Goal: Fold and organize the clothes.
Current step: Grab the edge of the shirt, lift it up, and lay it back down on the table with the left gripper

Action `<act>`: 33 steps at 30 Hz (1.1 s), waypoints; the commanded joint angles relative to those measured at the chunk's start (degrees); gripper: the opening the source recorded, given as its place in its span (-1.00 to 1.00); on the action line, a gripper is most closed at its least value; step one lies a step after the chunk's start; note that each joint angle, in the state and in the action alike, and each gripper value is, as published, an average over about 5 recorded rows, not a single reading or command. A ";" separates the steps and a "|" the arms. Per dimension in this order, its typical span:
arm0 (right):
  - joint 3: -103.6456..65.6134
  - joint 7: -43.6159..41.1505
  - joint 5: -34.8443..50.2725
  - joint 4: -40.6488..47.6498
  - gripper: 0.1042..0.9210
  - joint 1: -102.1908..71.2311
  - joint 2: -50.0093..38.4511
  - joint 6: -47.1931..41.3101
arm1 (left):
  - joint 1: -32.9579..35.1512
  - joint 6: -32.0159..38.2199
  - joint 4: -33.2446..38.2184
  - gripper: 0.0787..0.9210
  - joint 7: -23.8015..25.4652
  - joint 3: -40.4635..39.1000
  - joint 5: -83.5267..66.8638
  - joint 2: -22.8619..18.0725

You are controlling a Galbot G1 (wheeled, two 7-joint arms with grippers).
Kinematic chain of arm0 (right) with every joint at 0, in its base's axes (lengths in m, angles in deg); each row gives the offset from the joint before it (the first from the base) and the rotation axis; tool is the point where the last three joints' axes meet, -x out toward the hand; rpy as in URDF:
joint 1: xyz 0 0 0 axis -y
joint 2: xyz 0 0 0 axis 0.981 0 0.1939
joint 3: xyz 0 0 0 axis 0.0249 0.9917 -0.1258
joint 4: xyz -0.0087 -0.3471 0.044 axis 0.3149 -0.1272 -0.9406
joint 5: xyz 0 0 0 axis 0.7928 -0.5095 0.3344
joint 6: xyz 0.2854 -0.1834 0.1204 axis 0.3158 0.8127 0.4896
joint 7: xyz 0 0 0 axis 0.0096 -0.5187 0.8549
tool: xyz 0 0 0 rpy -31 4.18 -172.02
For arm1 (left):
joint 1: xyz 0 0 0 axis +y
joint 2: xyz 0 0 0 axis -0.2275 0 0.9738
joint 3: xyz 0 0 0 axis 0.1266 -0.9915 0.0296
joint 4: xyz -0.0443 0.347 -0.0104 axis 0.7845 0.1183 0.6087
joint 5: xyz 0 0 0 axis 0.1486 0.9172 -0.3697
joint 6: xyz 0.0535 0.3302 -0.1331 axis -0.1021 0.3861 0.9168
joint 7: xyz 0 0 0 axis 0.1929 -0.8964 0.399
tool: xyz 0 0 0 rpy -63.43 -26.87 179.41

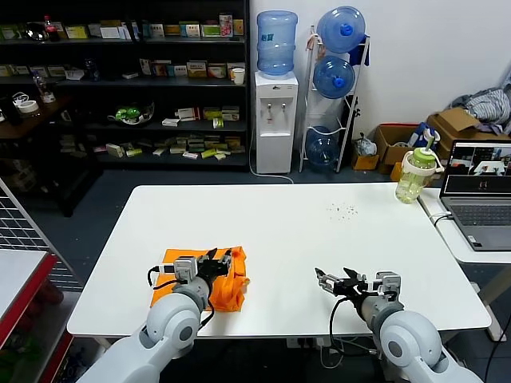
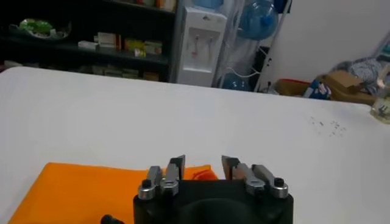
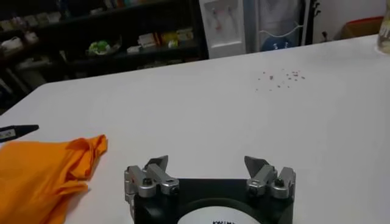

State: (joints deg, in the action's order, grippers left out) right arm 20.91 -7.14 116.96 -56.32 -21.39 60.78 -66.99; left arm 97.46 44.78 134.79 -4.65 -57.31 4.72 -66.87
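The bright orange T-shirt [image 1: 227,292] lies folded in a small bundle on the white table [image 1: 303,231] near its front left edge; no lettering shows. My left gripper [image 1: 226,257] is open and empty, hovering just over the shirt's far edge. In the left wrist view the shirt [image 2: 73,192] lies under and behind the gripper [image 2: 203,163]. My right gripper [image 1: 327,281] is open and empty, low over bare table at the front right, well apart from the shirt. In the right wrist view the gripper [image 3: 209,163] faces bare table and the shirt [image 3: 36,173] lies off to one side.
Small dark specks [image 1: 343,210] dot the table's far right. A green bottle [image 1: 415,175] stands on the table's far right corner and a laptop [image 1: 479,199] on a side table at the right. A wire rack [image 1: 24,263] stands at the left. Shelves and a water dispenser [image 1: 275,120] are behind.
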 commanded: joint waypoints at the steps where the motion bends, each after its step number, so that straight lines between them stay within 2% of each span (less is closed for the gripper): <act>1: -0.32 -0.27 0.12 -0.30 0.76 -0.22 -0.51 0.04 | 4.41 0.34 -0.57 0.13 6.70 8.34 -1.19 10.36; 4: -0.37 -0.49 0.14 -0.31 0.76 -0.28 -0.64 0.08 | 7.94 1.50 -4.40 0.33 14.34 11.76 -3.17 18.09; 6: -0.17 -0.55 0.13 -0.23 0.76 -0.12 -0.49 0.07 | 9.68 1.91 -7.99 0.48 21.25 13.30 -5.61 21.97; 9: 0.15 -0.57 0.12 -0.10 0.76 0.18 -0.14 0.03 | 10.84 2.29 -12.34 0.66 29.63 13.73 -7.97 25.33; 11: 0.24 -0.57 0.12 -0.05 0.76 0.26 -0.01 0.01 | 10.91 2.48 -14.10 0.73 32.32 13.57 -7.87 25.94; 16: -0.14 -0.56 0.13 -0.27 0.76 -0.18 -0.28 0.02 | 9.14 2.43 -15.94 0.77 34.00 12.57 -6.98 24.72; 28: -0.88 -0.53 0.17 -0.50 0.76 -0.79 -0.33 0.07 | 6.33 2.53 -15.78 0.77 32.89 10.65 -4.56 21.13; 31: -0.77 -0.52 0.16 -0.45 0.76 -0.73 -0.27 0.06 | 6.38 2.74 -15.64 0.70 32.57 10.52 -4.28 20.49; 33: -0.76 -0.51 0.16 -0.46 0.76 -0.73 -0.29 0.05 | 6.48 2.73 -15.50 0.59 32.41 10.40 -4.29 20.24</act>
State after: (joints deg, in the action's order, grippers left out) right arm 20.14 -7.61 117.12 -56.81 -22.09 60.45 -66.95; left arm 104.11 47.23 120.74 25.34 -47.16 0.11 -46.83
